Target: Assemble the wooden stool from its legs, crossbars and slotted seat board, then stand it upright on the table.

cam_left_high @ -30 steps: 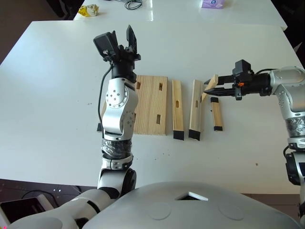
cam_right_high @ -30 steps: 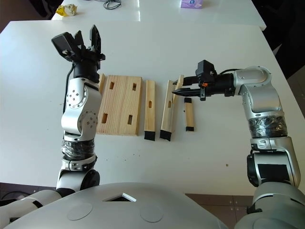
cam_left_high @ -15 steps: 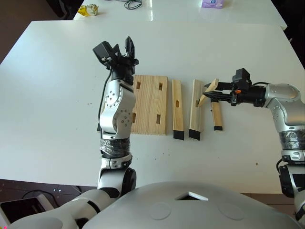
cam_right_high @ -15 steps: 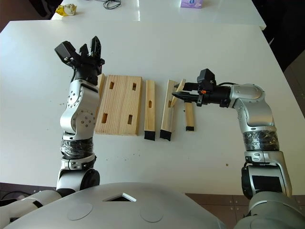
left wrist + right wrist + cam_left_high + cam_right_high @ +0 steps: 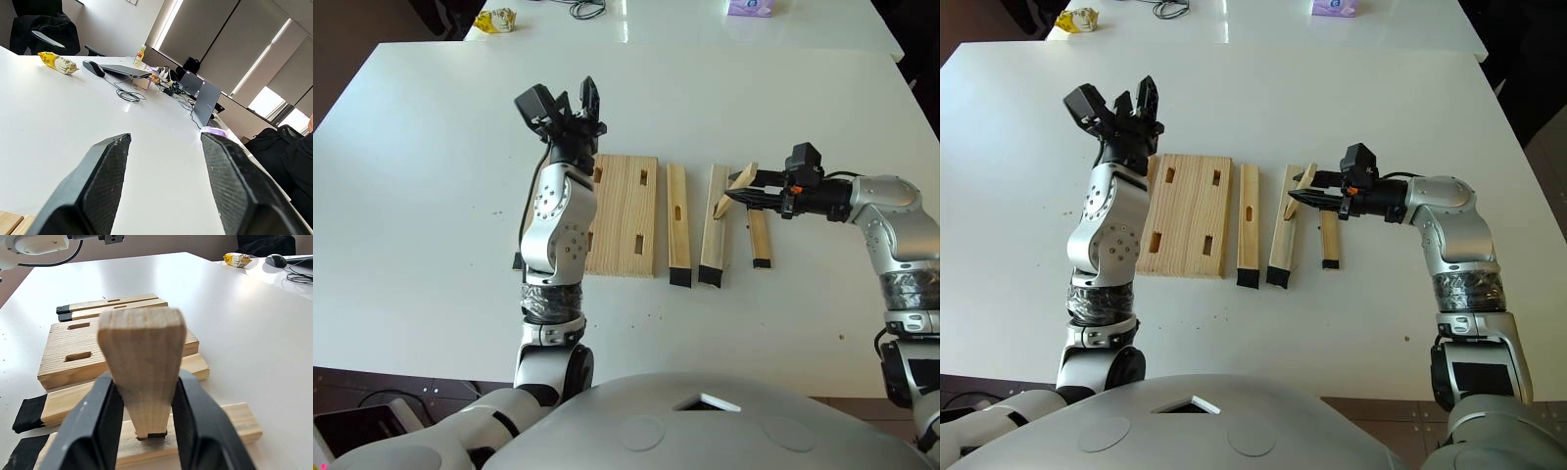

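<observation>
The slotted seat board [image 5: 621, 213] lies flat on the white table [image 5: 431, 176]. Right of it lie two long black-tipped legs [image 5: 677, 225] [image 5: 714, 227] and a shorter black-tipped piece [image 5: 759, 238]. My right gripper [image 5: 741, 195] is shut on a short crossbar [image 5: 143, 366], which tilts with its lower end in the slot of the nearer long leg [image 5: 161, 439]. My left gripper [image 5: 579, 106] is raised above the board's far left corner, pointing away, open and empty, its fingers [image 5: 104, 188] spread wide.
A yellow packet [image 5: 495, 20] and cables lie on the far table, with a purple box [image 5: 750, 8] at the back right. Bare white tabletop spreads left of the board and in front of the parts.
My right gripper moved slightly down, bringing the crossbar's end onto the leg. My left arm tilted, its gripper shifting a little right.
</observation>
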{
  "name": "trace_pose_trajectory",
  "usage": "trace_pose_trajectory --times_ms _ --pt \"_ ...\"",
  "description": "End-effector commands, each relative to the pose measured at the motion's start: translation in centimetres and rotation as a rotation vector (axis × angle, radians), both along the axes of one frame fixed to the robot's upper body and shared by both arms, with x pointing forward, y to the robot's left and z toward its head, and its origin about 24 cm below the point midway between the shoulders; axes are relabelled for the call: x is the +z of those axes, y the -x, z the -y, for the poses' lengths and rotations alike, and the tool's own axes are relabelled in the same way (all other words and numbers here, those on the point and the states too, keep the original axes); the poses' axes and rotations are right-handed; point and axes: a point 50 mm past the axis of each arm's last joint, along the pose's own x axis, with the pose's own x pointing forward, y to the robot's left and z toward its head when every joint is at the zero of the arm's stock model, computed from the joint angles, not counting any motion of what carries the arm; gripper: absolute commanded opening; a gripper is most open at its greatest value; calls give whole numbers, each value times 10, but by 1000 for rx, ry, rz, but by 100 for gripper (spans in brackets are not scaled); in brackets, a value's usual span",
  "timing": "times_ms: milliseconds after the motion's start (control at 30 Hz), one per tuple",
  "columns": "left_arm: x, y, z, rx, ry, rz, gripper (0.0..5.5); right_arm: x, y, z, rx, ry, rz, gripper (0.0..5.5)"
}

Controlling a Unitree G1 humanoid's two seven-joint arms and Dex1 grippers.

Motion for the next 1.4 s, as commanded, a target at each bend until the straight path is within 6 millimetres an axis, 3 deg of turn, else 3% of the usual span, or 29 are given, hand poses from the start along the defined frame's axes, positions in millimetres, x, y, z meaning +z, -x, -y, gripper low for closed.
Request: trace_pose_trajectory --times_ms 33,267,567,667,833,1000,1200,1400 --pt "-14 5 15 -28 67 -66 266 1 2 4 0 18 -2 132" --pt "-13 6 15 -25 65 -63 266 -8 3 -1 14 123 -19 132" --pt "-11 9 26 -29 80 -55 266 4 -2 -20 44 268 -33 132" --pt "-10 10 31 -32 96 -54 266 -4 -3 -20 19 360 -44 132" --pt "-9 14 36 -31 113 -56 266 -29 -1 -2 -58 484 -94 132" --pt "-10 18 35 -42 121 -67 266 -34 -2 4 -104 453 -139 131" --pt "-11 19 35 -61 117 -78 266 -31 1 5 -176 279 -246 131" --pt "-12 19 31 -65 101 -88 266 -29 7 3 -165 276 -225 131"
